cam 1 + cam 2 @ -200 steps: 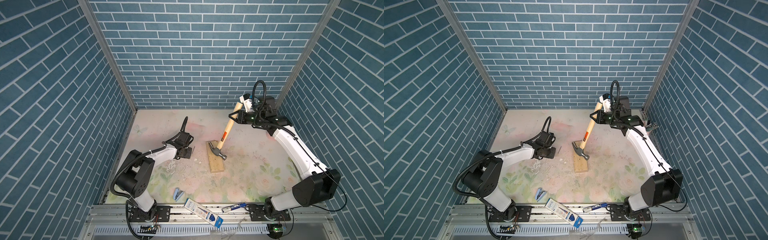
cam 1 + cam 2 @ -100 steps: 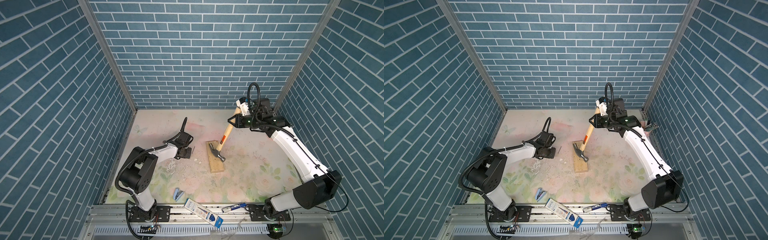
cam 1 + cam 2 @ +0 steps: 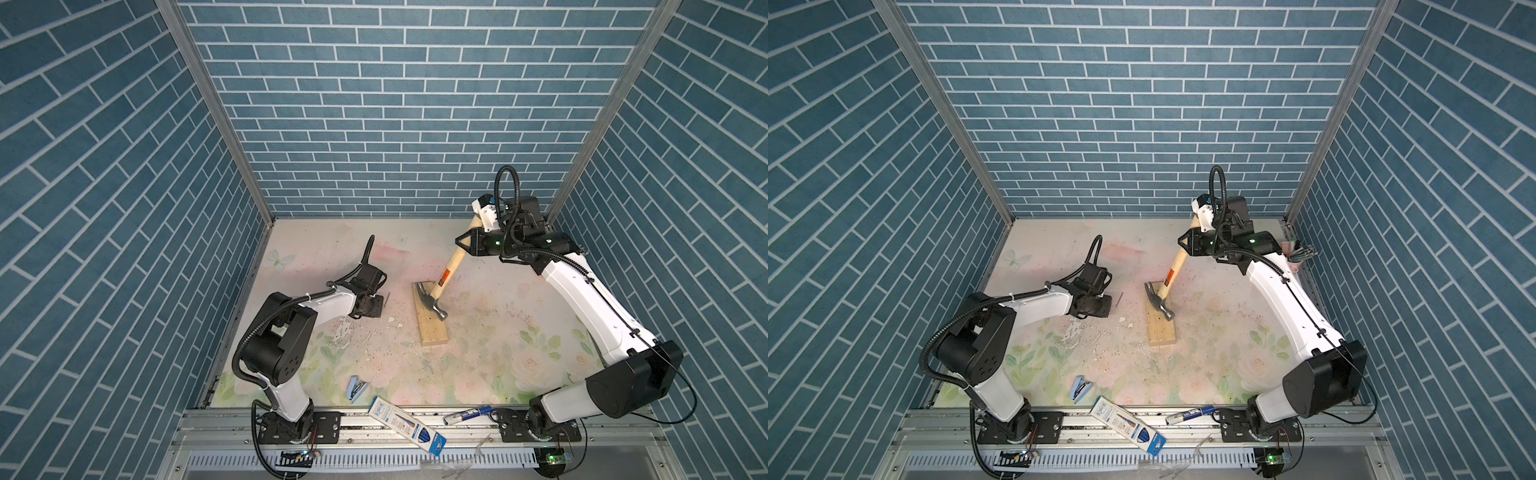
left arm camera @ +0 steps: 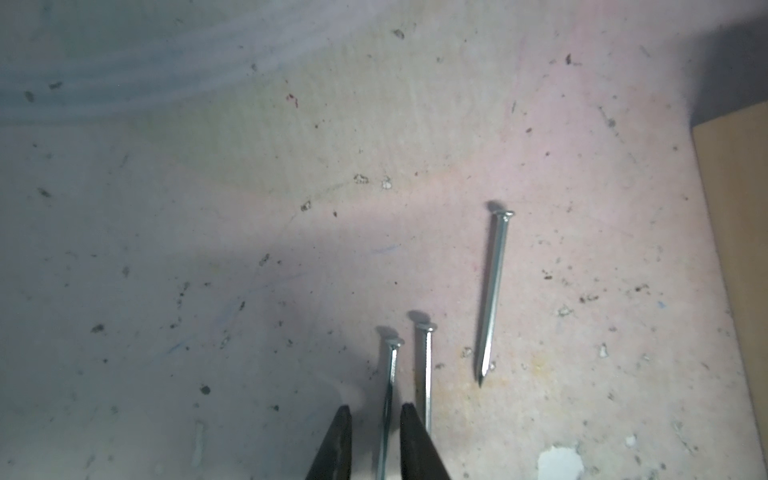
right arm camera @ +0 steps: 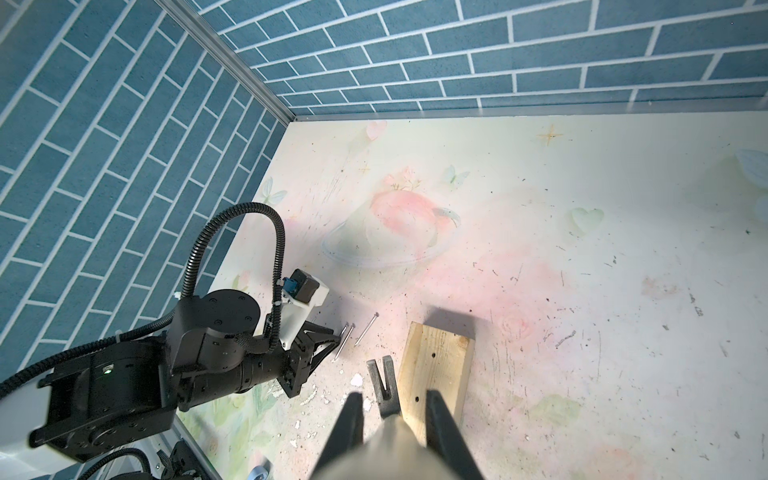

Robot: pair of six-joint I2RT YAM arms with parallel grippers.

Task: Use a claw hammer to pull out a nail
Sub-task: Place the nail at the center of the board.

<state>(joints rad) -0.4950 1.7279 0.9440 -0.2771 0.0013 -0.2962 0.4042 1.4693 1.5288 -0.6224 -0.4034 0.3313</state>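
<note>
Blue brick-patterned walls (image 3: 374,104) around a pastel floral-print counter (image 3: 519,316).
Pale wooden handle, orange-and-black label and grey head on the claw hammer (image 3: 451,268); pale yellow wood block (image 3: 432,330); silvery nails (image 4: 494,291).

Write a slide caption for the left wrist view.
Left pincer, jaws apart, straddles one nail; two more nails lie beside it on the tabletop, near a wooden block.

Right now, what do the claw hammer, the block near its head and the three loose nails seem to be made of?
The claw hammer has a pale, smooth handle, likely wood, and a dull grey head, likely steel. The block is unfinished light wood, with visible grain and small holes. The nails are bright and shiny, probably steel or plated metal.
</note>
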